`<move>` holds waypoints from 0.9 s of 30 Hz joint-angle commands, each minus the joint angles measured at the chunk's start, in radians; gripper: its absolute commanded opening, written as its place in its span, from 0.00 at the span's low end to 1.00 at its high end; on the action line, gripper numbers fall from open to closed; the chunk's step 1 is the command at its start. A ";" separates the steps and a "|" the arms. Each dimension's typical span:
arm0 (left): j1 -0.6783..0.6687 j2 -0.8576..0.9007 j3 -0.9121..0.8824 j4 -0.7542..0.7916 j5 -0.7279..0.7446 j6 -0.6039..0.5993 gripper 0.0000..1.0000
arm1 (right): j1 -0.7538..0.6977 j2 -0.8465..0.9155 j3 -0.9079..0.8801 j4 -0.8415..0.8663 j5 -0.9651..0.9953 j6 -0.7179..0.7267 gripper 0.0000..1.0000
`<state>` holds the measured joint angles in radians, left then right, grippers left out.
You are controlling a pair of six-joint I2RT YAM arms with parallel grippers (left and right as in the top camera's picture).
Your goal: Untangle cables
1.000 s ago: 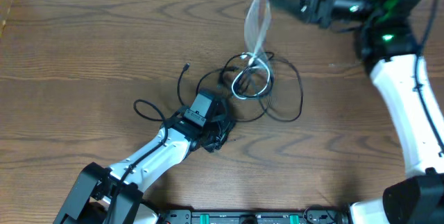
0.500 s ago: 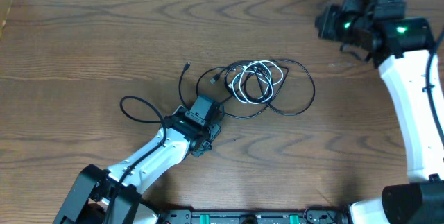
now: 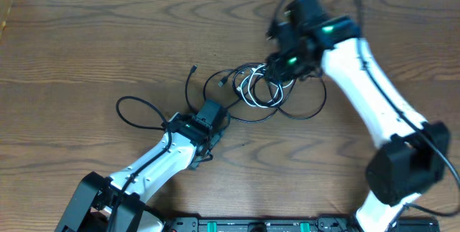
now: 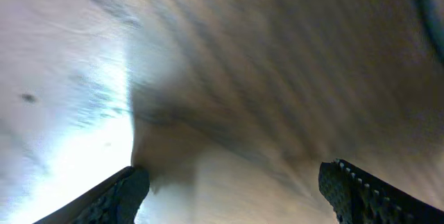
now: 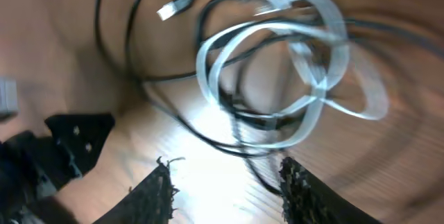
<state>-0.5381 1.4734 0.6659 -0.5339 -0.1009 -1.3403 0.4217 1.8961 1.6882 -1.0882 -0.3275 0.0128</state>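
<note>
The cables lie tangled mid-table: a white cable [image 3: 253, 88] coiled in loops, a black cable [image 3: 316, 103] looping round its right side, and another black cable [image 3: 133, 103] trailing left. My right gripper [image 3: 279, 70] hangs over the tangle's upper right edge. In the right wrist view it [image 5: 227, 179] is open; the white loops [image 5: 202, 61] lie just ahead, and a black strand [image 5: 258, 172] runs in between its fingers, close to the right one. My left gripper [image 3: 214, 117] sits at the tangle's lower left. It [image 4: 234, 175] is open wide over bare wood.
A silver plug end [image 5: 170, 9] and a black plug [image 3: 194, 68] lie at the tangle's left. The left arm's black body [image 5: 76, 137] shows in the right wrist view. The wooden table [image 3: 72, 45] extends on all sides.
The white cable, lifted a second ago, is back on the table. My right arm swung from the far right corner down over the tangle. Both grippers opened; the left black loop slid left.
</note>
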 commanded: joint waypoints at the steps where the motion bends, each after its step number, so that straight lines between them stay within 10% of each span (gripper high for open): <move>1: 0.006 0.012 -0.010 -0.016 -0.068 0.012 0.85 | 0.055 0.088 0.011 0.009 -0.038 -0.093 0.49; 15: 0.006 0.012 -0.009 -0.015 -0.068 0.011 0.84 | 0.213 0.300 0.011 0.175 0.092 0.107 0.55; 27: 0.006 0.012 -0.010 -0.015 -0.068 0.012 0.85 | 0.253 0.312 0.011 0.285 0.362 0.338 0.36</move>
<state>-0.5381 1.4746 0.6636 -0.5426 -0.1413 -1.3342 0.6765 2.1944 1.6878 -0.8051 -0.0238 0.2771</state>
